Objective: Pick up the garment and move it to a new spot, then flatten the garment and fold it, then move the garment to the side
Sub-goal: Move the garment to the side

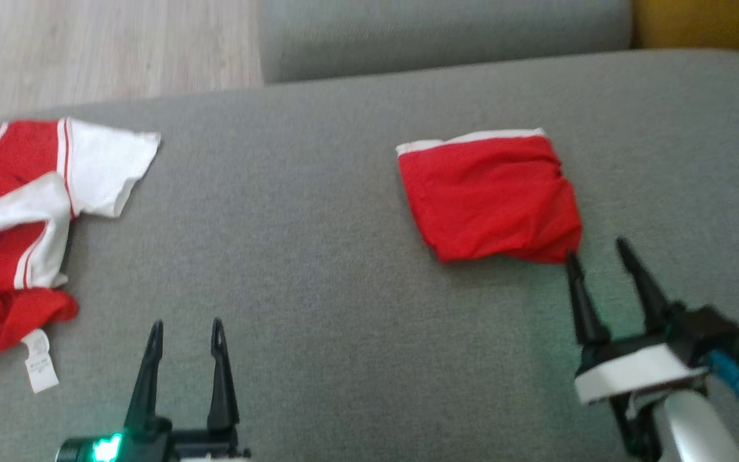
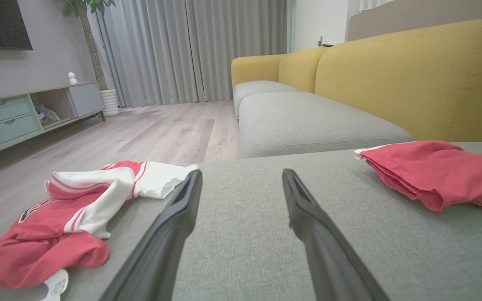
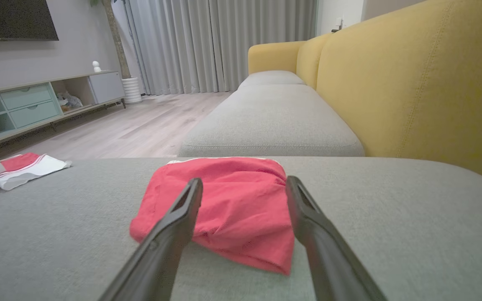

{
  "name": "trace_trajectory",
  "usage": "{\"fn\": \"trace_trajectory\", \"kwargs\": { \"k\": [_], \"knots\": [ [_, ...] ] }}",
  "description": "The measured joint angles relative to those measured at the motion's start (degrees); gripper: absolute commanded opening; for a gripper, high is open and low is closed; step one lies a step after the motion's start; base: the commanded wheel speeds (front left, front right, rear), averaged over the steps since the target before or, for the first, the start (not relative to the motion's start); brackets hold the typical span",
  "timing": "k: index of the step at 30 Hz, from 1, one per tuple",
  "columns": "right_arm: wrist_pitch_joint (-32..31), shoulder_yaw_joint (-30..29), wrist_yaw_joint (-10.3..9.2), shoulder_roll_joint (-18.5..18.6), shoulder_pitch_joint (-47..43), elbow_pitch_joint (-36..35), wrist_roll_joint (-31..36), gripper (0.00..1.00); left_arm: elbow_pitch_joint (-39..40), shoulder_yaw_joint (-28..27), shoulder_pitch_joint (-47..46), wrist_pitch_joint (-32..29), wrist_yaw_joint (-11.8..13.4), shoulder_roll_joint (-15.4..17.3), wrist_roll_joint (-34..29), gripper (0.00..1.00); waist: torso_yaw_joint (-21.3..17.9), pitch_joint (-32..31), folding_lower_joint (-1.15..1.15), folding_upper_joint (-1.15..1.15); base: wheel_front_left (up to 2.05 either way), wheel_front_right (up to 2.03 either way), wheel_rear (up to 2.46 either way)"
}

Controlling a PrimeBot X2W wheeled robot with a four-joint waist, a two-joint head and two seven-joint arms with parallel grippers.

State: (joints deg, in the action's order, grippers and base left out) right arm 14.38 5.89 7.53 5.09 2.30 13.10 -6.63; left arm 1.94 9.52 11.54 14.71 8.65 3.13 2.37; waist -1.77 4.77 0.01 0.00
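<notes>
A red garment (image 1: 491, 192) with a white band along its far edge lies folded into a rough square on the grey cushion (image 1: 318, 269), right of centre. My right gripper (image 1: 596, 250) is open, its fingertips just short of the garment's near right corner; in the right wrist view the red garment (image 3: 241, 200) lies between and beyond the fingers of this gripper (image 3: 244, 179). My left gripper (image 1: 186, 323) is open over bare cushion near the front edge. A second garment, a crumpled red and white jersey (image 1: 16, 224), lies at the cushion's left end.
The jersey (image 2: 69, 209) hangs partly over the cushion's left edge, with a white label by it. Beyond are another grey seat cushion (image 2: 308, 121), a yellow sofa back (image 2: 412, 83), wooden floor (image 2: 140, 133) and a low cabinet (image 2: 11, 121). A wide strip of cushion separates the two garments.
</notes>
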Motion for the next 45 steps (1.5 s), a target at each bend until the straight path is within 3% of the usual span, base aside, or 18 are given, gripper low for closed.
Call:
{"fn": "trace_trajectory", "kwargs": {
  "k": [6,10,16,22,23,24,25,31,33,34,45],
  "knots": [
    [0.0,-2.1,0.0,2.3,6.3,3.8,0.0,1.0,0.8,1.4,-3.8,0.0,0.4,0.0,-0.9,1.0,0.9,4.1,0.0,0.0,0.0,0.0,0.0],
    [0.0,-2.8,0.0,3.9,12.2,11.7,-3.4,1.0,1.3,2.2,-6.2,0.0,0.4,-0.1,-0.5,1.0,1.6,7.0,0.01,0.0,0.0,0.0,0.0],
    [-5.5,0.5,0.0,9.6,21.8,19.8,-12.1,1.0,1.3,3.8,-9.7,0.0,0.9,-0.1,0.2,1.0,3.1,11.1,0.01,0.0,0.0,0.0,0.0],
    [-11.4,8.4,0.0,13.7,26.5,24.2,-20.3,1.0,0.5,5.0,-11.9,0.0,1.3,-0.2,0.2,1.0,4.5,14.0,0.01,0.0,0.0,0.0,0.0],
    [-12.7,10.1,0.0,13.7,26.5,24.4,-22.4,0.54,0.5,5.1,-12.1,0.0,1.5,-0.2,0.2,1.0,4.6,14.3,0.0,0.0,0.0,0.0,0.0],
    [-13.6,11.7,0.0,13.7,26.4,24.4,-24.4,0.54,0.5,5.2,-12.2,0.0,1.5,-0.2,0.2,1.0,4.6,14.6,0.0,0.0,0.0,0.0,0.0],
    [-13.6,12.7,0.0,13.9,26.6,24.0,-25.9,0.0,0.6,5.2,-12.4,0.0,1.5,-0.2,0.2,1.0,4.5,14.8,-0.01,0.0,0.0,0.0,0.0],
    [-11.9,17.5,0.0,17.3,28.8,22.9,-28.6,0.0,2.4,5.4,-13.2,0.0,1.4,-0.2,-0.3,1.0,2.5,16.4,0.0,0.0,0.0,0.0,0.0],
    [-11.3,18.1,0.01,20.7,29.3,22.5,-28.7,0.0,2.9,5.4,-14.1,0.0,1.3,-0.1,-1.1,1.0,0.9,17.4,-0.01,0.0,0.0,0.0,0.0],
    [-11.3,18.1,0.01,20.7,29.3,22.5,-28.7,0.0,2.9,5.4,-14.1,0.0,1.3,-0.1,-1.1,1.0,0.9,17.4,-0.01,0.0,0.0,0.0,0.0],
    [-11.3,12.4,0.0,36.5,32.6,22.6,-26.4,0.0,2.4,7.6,-19.5,0.0,-0.4,1.3,-3.0,1.0,-3.3,24.2,0.0,0.0,0.0,0.0,0.0]
  ]
}}
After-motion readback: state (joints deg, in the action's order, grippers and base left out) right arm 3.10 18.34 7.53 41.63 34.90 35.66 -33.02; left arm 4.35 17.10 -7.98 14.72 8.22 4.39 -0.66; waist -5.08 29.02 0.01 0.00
